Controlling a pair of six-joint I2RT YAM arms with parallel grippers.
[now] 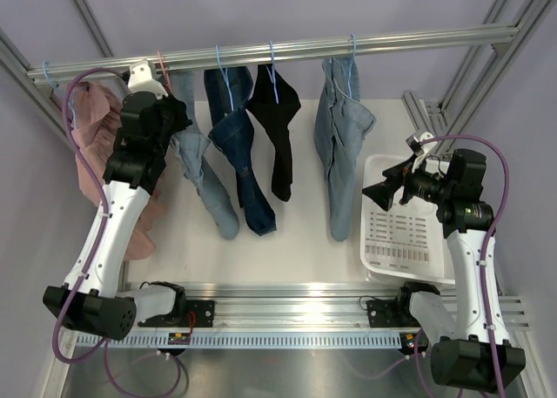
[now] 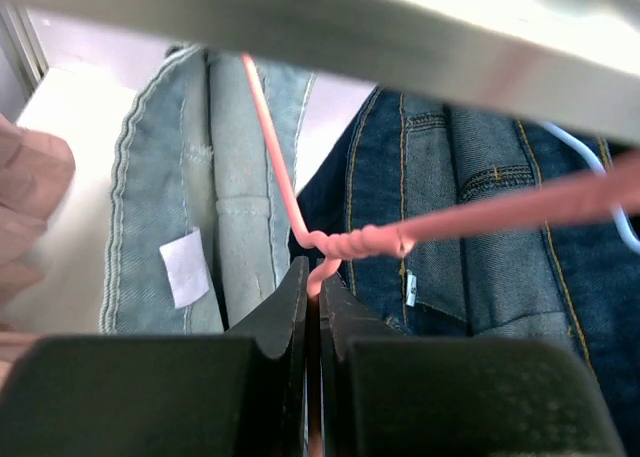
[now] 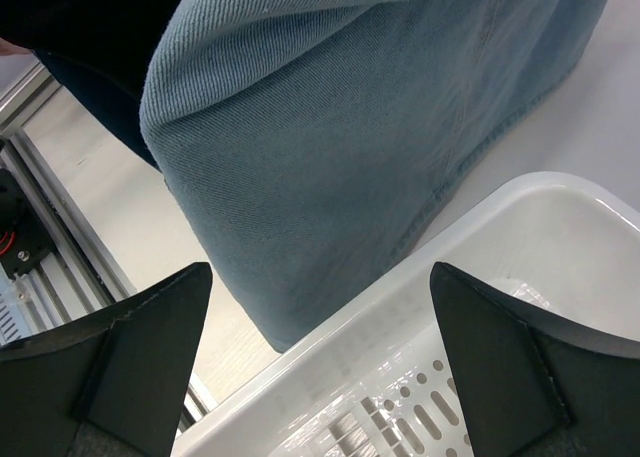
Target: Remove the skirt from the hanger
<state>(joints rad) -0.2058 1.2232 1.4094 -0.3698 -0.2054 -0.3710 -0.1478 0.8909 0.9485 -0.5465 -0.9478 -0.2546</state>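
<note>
1. While up at the rail (image 1: 287, 46), clamps the left gripper (image 2: 313, 277) shut on the pink hanger (image 2: 360, 243) below its twisted neck.
2. Shows the light denim skirt (image 2: 160, 207) hanging just behind, beside dark jeans (image 2: 480, 227).
3. Holds the right gripper (image 3: 320, 269) wide apart over the white basket (image 3: 460, 252).

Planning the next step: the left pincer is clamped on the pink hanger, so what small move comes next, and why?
Probably raise the left pincer to lift the pink hanger off the rail: its jaws are shut on the wire below the twist, and the hook runs up behind the rail.
</note>
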